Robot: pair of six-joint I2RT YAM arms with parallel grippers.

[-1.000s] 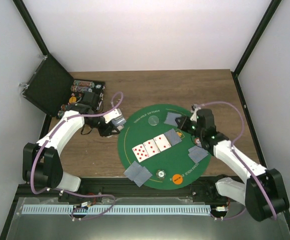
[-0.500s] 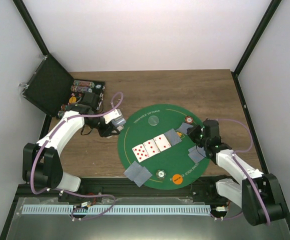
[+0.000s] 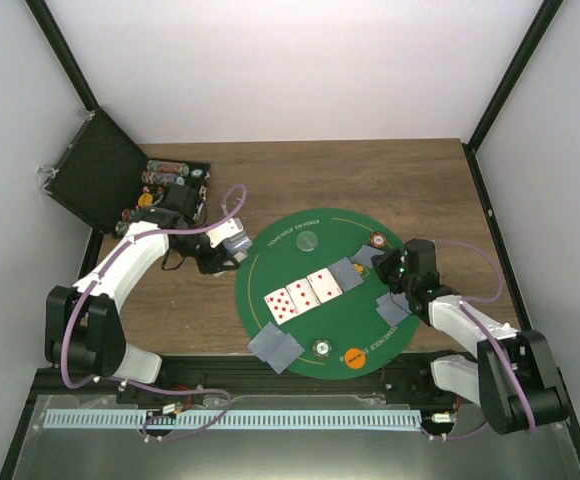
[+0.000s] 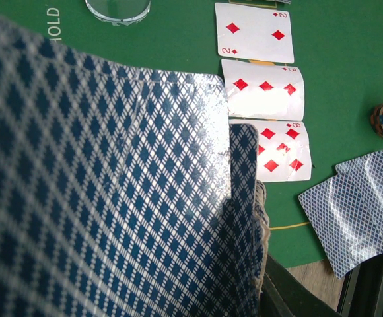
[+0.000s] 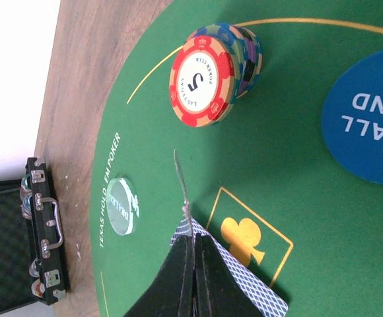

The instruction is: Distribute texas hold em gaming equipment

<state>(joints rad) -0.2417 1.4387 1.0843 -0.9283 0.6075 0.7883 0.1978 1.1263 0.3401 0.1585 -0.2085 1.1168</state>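
Deck (image 4: pixel 99 185) of blue-backed cards is clamped in the left gripper (image 3: pixel 232 240), held just off the left edge of the round green mat (image 3: pixel 270 262). The deck fills most of the left wrist view, so the fingers don't show there. The right gripper (image 5: pixel 193 241) has its jaws pressed together. Its tips are low over the mat's right side, above the corner of a face-down card (image 5: pixel 257 300); can't tell if they touch it. Three face-up diamond cards (image 3: pixel 305 292) lie in a row across the mat's centre, edges nearly touching. A face-down pair (image 3: pixel 275 347) sits at the mat's near-left edge, partly overhanging onto the wood. A single face-down card is at the right end of the face-up row and a second face-down pair (image 3: pixel 350 238) at the mat's right edge, partly under the right arm. A chip stack (image 5: pixel 208 76) with a red-and-white top chip stands on the mat's far-right part, near the right gripper. A blue disc (image 5: pixel 370 125) lies flat on the mat near that stack. A pale clear dealer button (image 3: pixel 308 240) is on the mat's far side, beside the printed lettering. An orange token (image 3: pixel 354 357) is at the mat's near edge, with a small second stack (image 3: pixel 322 347) just beside it. An open black case (image 3: pixel 120 185) sits on the table (image 3: pixel 370 175), well off the mat's far-left side.
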